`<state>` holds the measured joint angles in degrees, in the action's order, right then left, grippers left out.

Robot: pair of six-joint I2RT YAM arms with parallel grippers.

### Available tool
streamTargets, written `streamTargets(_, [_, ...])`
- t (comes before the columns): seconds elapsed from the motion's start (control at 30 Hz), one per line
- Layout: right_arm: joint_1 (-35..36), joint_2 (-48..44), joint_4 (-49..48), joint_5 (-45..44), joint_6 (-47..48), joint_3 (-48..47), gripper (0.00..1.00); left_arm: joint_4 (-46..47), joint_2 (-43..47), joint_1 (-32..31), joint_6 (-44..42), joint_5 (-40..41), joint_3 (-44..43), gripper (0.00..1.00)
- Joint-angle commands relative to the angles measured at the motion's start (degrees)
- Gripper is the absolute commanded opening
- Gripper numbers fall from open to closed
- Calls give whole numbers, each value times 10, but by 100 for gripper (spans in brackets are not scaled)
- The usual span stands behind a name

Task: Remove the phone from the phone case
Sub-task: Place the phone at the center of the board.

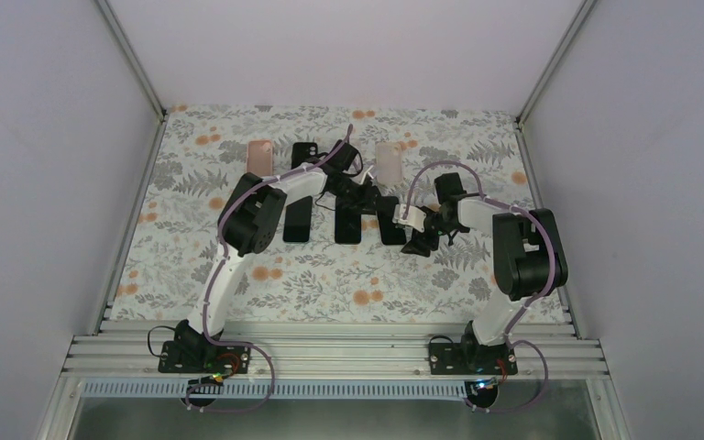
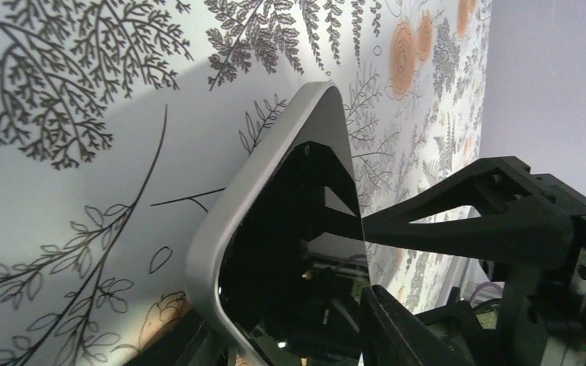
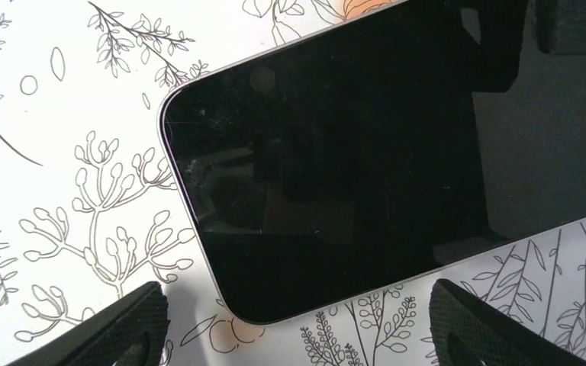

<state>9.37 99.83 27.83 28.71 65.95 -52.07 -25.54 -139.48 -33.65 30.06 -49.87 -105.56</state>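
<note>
Grey-rimmed phone (image 2: 290, 229): black glass up, mid-table, rightmost in a row of dark slabs. In the left wrist view one end appears raised off the fern-print cloth (image 2: 84, 191).
Phone case: no shell can be told apart from the grey rim, so whether one is on the phone cannot be told.
Left gripper (image 2: 366, 259): fingers partly apart at the phone's short end, one against the glass edge and one lower. Whether they pinch it cannot be told. The placement suggests steadying or levering that end.
Right gripper (image 3: 294, 297): fingers spread wide, flanking the phone's rounded corner above the cloth and touching nothing. It is probably lined up to take the long edges.
Back row: two pale pink cases (image 1: 259, 156) and a black case (image 1: 304, 154), well apart from the work.
Front row: two other dark phones (image 1: 297, 218) to the left, untouched.
Step judged: two-handed separation, one arm bracing and the other about to pull.
</note>
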Motion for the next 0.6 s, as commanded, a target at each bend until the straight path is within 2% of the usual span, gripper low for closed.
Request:
streamTargets(0.0, [3, 15, -6, -13, 7, 0, 80, -9, -7, -4, 0, 18, -13, 42])
streamTargets(0.2, [4, 12, -8, -12, 3, 0, 80, -4, -4, -5, 4, 21, -10, 53])
streamTargets(0.57, [4, 19, -12, -20, -4, -8, 80, -3, 3, -11, 8, 42, 8, 55])
